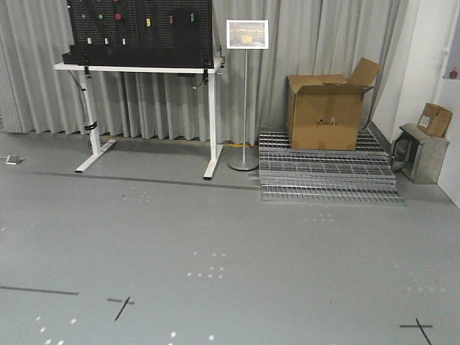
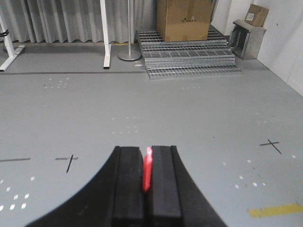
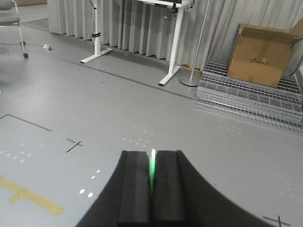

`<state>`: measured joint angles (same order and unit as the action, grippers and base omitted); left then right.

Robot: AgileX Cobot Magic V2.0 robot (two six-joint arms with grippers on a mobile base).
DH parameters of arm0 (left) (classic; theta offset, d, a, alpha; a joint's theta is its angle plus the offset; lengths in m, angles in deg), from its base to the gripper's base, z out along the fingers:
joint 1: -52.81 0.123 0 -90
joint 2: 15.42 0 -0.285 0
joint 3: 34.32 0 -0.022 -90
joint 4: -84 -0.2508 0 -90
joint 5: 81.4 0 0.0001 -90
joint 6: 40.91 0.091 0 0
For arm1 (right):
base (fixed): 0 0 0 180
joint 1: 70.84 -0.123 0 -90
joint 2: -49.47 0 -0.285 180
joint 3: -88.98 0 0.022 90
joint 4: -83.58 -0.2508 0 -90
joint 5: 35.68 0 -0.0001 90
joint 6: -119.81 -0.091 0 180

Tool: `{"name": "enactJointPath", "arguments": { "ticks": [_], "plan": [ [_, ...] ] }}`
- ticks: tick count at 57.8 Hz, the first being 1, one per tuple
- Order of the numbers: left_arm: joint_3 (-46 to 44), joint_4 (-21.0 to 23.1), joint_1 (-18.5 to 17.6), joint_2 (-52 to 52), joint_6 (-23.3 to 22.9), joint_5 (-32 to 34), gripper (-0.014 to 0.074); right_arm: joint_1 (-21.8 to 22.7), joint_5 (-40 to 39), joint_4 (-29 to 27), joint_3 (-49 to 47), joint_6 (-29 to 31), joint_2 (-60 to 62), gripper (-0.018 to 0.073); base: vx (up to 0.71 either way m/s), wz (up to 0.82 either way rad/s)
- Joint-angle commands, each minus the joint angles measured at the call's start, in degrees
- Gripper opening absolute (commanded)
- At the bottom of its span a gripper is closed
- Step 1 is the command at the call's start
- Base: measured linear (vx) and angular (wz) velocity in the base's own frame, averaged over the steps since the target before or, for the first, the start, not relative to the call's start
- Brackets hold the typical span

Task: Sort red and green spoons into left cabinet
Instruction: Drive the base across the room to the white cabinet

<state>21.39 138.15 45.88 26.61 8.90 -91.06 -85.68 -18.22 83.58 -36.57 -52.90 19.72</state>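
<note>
Left tool (image 2: 147,157), right tool (image 3: 152,160): both clamped

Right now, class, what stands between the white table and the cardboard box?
A sign stand on a round base stands between the white table and the cardboard box. The exterior front-facing view shows it plainly.

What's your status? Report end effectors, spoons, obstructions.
Left end effector shut on slim bright red plastic spoon. Right end effector shut on slim bright green plastic spoon. Cabinet not in view; grey floor ahead.
</note>
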Motion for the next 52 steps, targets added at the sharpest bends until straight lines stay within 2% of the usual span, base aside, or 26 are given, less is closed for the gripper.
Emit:
{"name": "enactJointPath", "arguments": {
  "ticks": [1,52],
  "plan": [
    [-1.64,1.12,-0.45,0.04,-0.04,2.54,0.0,0.18,-4.79,0.0,-1.93,0.13,-0.3,0.0003,0.7,-0.1],
    [-1.64,1.12,-0.45,0.04,-0.04,2.54,0.0,0.18,-4.79,0.0,-1.93,0.13,-0.3,0.0003,0.7,-0.09]
  ]
}}
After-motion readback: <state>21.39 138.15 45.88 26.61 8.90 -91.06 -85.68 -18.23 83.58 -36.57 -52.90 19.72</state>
